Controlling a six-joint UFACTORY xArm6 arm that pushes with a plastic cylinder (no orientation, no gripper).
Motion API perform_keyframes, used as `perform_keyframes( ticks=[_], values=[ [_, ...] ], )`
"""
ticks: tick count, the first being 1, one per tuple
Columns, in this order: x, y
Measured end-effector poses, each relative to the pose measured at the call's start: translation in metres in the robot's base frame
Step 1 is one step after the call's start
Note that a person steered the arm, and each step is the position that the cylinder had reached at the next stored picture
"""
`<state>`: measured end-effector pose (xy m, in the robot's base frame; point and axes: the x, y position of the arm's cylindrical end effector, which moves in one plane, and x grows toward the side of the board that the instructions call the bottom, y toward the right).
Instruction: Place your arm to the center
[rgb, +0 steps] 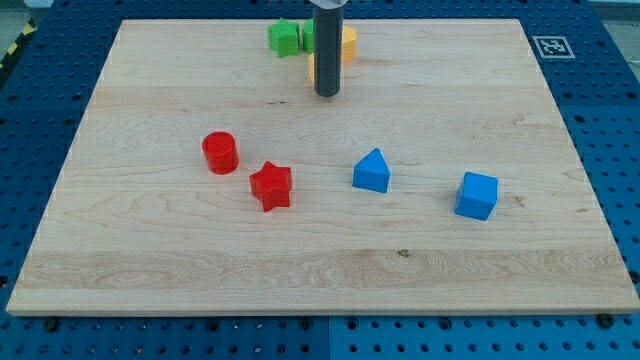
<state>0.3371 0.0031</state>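
Observation:
My tip (327, 93) is at the lower end of the dark rod, which comes down from the view's top middle. It stands on the wooden board (150, 250) just below a cluster of blocks at the top edge: two green blocks (284, 38) and some yellow partly hidden behind the rod. A red cylinder (219, 152) and a red star (271, 185) lie left of the middle. A blue triangular block (372, 171) lies right of the middle and a blue cube (477, 195) further right. My tip is well beyond the red and blue blocks.
The board rests on a blue perforated table (610, 120). A black-and-white marker tag (552, 45) sits at the board's top right corner.

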Motion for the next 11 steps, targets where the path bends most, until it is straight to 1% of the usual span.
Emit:
perform_keyframes(
  ticks=[2, 3, 4, 5, 11],
  values=[
    [-0.026, 0.0],
    [-0.003, 0.0],
    [0.067, 0.01],
    [0.082, 0.014],
    [0.089, 0.014]
  ],
)
